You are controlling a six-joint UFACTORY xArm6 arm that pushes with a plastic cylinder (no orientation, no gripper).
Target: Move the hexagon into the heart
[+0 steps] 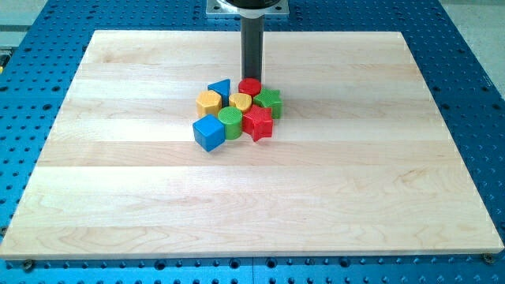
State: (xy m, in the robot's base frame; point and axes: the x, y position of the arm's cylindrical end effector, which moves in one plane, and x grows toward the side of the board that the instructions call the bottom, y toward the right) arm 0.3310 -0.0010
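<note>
Rod end first: my tip comes down from the mount at the view's top and meets the board at the 12 o'clock edge of the block cluster, touching or just short of the red cylinder; which of the two, I cannot tell. It carries no jaws, so it neither opens nor closes on anything; it only stands bare against that cylinder's far side.

From the red cylinder, the yellow heart sits at about 7 o'clock, touching or nearly so. The yellow hexagon lies at 9 o'clock from the heart, just beside it, the gap between them too small to judge. A blue triangle stands at 10 o'clock from the heart, between the hexagon and the red cylinder.

At 3 o'clock from the heart is a green block with a notched outline, its exact shape unclear. A red star sits at 5 o'clock from the heart, a green cylinder at 7 o'clock, and a blue cube further out at 8 o'clock, touching the green cylinder.

All eight blocks are packed together a little above the middle of the wooden board, which rests on a blue perforated table.
</note>
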